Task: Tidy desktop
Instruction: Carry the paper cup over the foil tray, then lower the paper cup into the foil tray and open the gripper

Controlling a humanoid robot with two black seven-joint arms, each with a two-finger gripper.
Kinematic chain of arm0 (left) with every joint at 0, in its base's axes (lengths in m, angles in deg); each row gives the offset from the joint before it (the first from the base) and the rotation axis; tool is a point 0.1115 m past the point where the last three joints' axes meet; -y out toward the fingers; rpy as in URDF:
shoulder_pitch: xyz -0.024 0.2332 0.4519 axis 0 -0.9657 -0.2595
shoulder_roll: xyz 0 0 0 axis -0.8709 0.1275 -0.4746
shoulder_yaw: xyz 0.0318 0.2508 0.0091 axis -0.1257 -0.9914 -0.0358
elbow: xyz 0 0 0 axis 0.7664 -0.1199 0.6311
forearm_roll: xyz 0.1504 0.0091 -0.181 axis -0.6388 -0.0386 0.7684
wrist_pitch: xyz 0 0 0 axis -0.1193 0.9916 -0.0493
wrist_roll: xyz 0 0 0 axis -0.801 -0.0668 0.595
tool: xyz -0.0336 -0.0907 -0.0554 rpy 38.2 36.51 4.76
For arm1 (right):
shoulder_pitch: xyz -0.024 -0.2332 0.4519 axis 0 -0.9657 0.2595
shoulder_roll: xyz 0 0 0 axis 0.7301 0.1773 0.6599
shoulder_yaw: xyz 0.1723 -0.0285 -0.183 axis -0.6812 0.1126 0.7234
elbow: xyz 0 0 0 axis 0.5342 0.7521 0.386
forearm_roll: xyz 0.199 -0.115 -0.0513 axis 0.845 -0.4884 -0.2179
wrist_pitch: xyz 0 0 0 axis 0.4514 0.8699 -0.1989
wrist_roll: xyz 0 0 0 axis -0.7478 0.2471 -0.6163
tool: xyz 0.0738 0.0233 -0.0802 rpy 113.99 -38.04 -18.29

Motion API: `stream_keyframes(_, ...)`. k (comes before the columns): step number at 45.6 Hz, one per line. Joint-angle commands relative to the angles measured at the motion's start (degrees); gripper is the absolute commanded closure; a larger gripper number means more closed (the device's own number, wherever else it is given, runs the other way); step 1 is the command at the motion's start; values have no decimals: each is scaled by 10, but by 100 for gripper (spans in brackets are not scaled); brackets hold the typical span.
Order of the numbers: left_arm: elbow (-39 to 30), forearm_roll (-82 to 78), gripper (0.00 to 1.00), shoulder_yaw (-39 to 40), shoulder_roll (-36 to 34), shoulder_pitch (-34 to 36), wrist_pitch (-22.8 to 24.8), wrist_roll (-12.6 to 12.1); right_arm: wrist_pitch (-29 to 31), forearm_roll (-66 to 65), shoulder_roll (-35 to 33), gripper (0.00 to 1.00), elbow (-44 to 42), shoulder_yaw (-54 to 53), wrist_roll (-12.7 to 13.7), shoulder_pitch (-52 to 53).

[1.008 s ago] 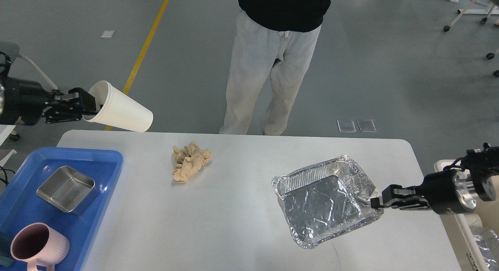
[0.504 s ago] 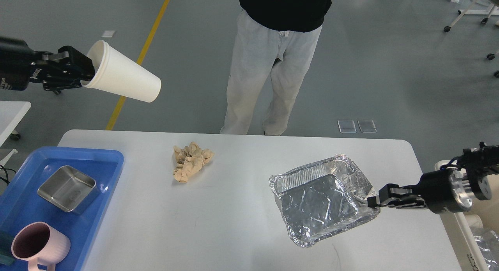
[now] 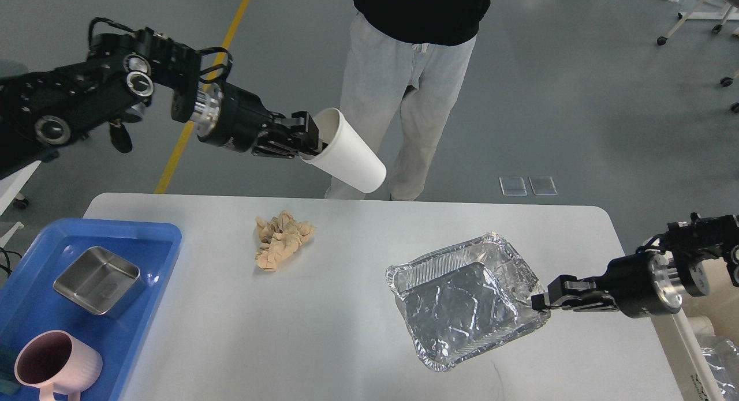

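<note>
The white desktop point(image 3: 346, 320) fills the lower view. My left gripper point(image 3: 312, 142) is shut on the rim of a white paper cup point(image 3: 349, 153), held tilted in the air above the desktop's far edge, bottom pointing right and down. At the right, my right gripper point(image 3: 540, 300) is shut on the edge of a crumpled foil tray point(image 3: 462, 300), which is tilted over the desktop. A crumpled brown paper napkin point(image 3: 283, 236) lies on the desktop to the left of the foil tray.
A blue plastic tray point(image 3: 34, 308) at the left holds a steel square dish point(image 3: 97, 280) and a pink mug point(image 3: 55, 366). A person point(image 3: 404, 89) stands just beyond the far edge. A white bin with a clear bag point(image 3: 713, 355) sits at the right.
My left arm has swung far to the right with the paper cup, from beyond the left corner to above the far edge. My right gripper has drawn the foil tray slightly leftward.
</note>
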Motion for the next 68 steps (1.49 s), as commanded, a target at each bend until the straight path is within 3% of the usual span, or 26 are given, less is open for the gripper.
stream_keyframes(1, 38, -2, 100, -41, 108, 20, 0, -1, 1, -1, 5, 100, -7, 0, 0, -1)
stream_keyframes(11, 51, -2, 100, -113, 227, 68, 0, 0, 1, -4, 16, 100, -23, 0, 0, 0)
stream_keyframes(26, 54, -2, 100, -157, 272, 119, -7, 0, 2, -8, 28, 100, -22, 0, 0, 2)
stream_keyframes(39, 111, -2, 100, -184, 350, 121, -40, 1, 4, -7, 34, 100, -18, -3, 0, 10)
stream_keyframes(68, 116, -2, 100, -212, 357, 122, -51, -7, 7, -7, 31, 100, -15, -2, 0, 30)
